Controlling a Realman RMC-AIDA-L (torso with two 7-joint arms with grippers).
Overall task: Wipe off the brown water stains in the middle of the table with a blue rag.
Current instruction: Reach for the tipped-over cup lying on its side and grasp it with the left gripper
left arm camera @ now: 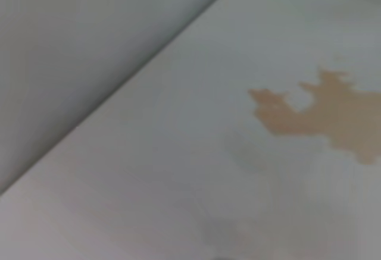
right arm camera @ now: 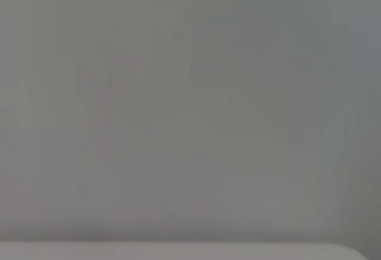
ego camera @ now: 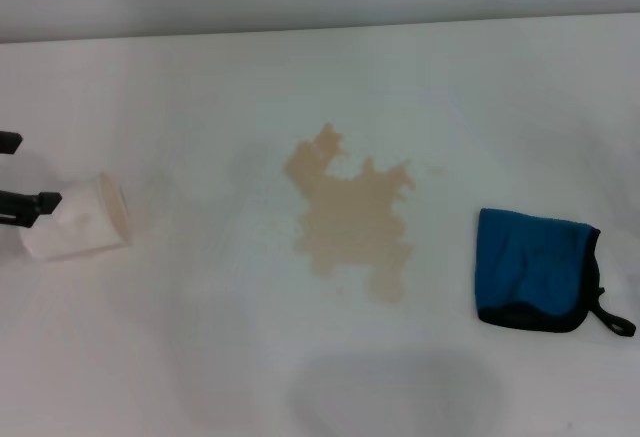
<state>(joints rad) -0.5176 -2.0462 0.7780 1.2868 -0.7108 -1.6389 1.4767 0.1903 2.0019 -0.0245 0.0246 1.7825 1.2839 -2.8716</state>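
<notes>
One blue rag [ego camera: 537, 269] lies untouched at the lower right of the white tabletop [ego camera: 200, 357], well apart from the brown stain [ego camera: 352, 215] at centre, while the left hand [ego camera: 22, 172], released, flanks a tipped cup [ego camera: 82, 219] at the left edge

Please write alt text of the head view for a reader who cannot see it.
Brown water stains spread across the middle of a white table, unwiped. The blue rag lies flat to their right; a paper cup lies tipped at the left, beside the left gripper's open fingers.
</notes>
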